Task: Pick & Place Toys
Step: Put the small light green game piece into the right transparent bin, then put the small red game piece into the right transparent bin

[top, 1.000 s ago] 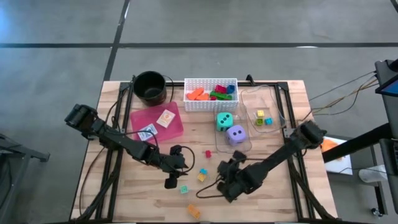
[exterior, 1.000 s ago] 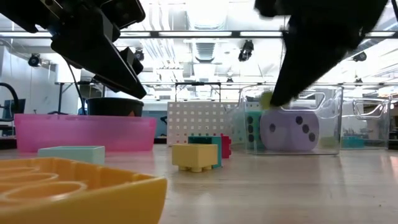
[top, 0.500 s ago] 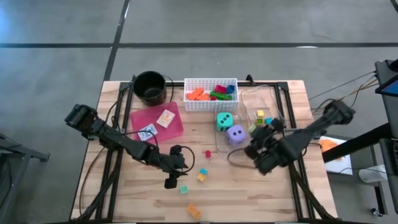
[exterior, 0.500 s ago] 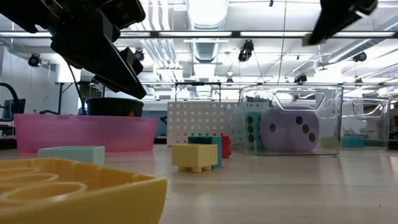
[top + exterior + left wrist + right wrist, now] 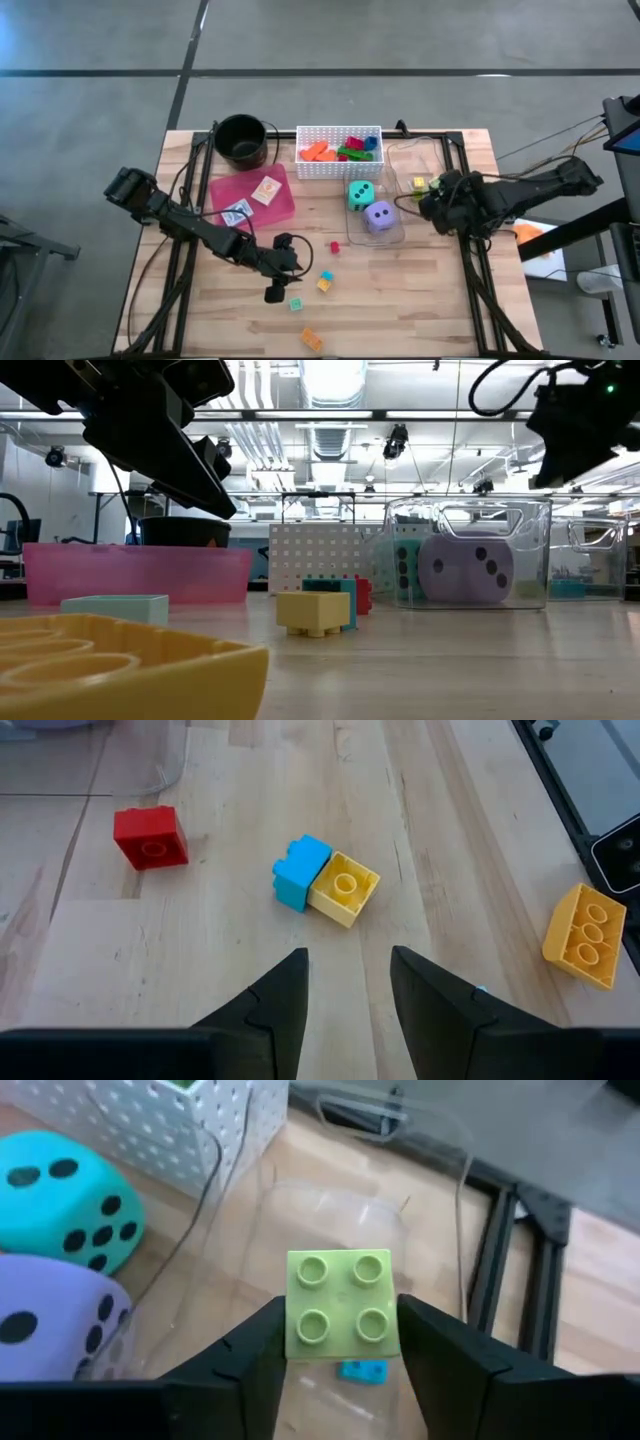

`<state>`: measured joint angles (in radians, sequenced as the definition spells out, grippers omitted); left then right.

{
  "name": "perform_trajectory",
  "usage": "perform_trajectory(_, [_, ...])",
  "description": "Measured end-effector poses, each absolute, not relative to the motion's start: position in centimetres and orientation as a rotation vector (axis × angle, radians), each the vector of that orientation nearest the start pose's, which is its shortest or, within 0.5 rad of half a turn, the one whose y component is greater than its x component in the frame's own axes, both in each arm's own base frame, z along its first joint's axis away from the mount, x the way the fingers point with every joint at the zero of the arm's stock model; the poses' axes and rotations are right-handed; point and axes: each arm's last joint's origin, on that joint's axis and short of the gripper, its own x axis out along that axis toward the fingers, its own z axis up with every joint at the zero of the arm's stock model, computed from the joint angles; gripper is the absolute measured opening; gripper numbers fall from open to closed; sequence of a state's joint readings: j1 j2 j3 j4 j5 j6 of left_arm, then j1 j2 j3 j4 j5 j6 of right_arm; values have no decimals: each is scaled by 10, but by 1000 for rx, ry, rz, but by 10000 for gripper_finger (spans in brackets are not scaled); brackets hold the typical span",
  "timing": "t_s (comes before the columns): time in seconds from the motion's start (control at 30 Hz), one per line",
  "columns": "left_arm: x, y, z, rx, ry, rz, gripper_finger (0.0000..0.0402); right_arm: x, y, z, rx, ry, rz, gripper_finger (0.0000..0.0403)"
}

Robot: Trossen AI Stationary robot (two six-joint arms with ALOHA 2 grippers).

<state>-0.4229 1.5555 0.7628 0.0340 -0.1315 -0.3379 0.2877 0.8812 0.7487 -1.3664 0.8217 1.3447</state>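
Note:
My right gripper [image 5: 432, 197] is shut on a light green four-stud block [image 5: 338, 1317] above the right clear bin [image 5: 430, 160], which holds a yellow block [image 5: 418, 184] and a small blue block [image 5: 362, 1370]. My left gripper [image 5: 345, 970] is open and empty above the table's near middle, just short of a blue and a yellow block [image 5: 325, 885] that lie side by side. A red block [image 5: 150, 836], an orange brick [image 5: 585, 936] and a teal block [image 5: 295, 304] lie loose on the table. The teal die [image 5: 361, 194] and the purple die [image 5: 379, 215] sit in a clear bin. My right gripper pinches the green block by two opposite sides [image 5: 293, 1320] between its two fingers [image 5: 250, 1355]. The block's studded top faces the wrist camera. It is lifted clear, over the clear bin's opening.
The white perforated basket [image 5: 339, 150] with several blocks stands at the far middle. A black bucket [image 5: 241, 140] is to its left. The pink tray [image 5: 285, 205] holds small cards [image 5: 266, 190]. In the low view the orange brick [image 5: 120, 670] fills the near left corner.
My right gripper has risen from the table's near middle and gone toward the right and far edges, and now hangs above the right clear bin.

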Motion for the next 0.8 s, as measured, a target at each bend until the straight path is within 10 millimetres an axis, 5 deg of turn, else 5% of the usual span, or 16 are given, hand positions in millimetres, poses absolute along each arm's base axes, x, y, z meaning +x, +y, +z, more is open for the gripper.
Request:
perform_trajectory(0.37, [279, -116, 170, -121, 759, -135, 149, 109, -4, 230, 370, 713, -1090, 258])
perform_trajectory(0.63, [279, -114, 170, -90, 757, -143, 149, 120, -2, 221, 350, 706, -1053, 264])
perform_trajectory(0.8, [279, -114, 170, -90, 759, -142, 149, 134, 0, 235, 323, 656, -968, 264])
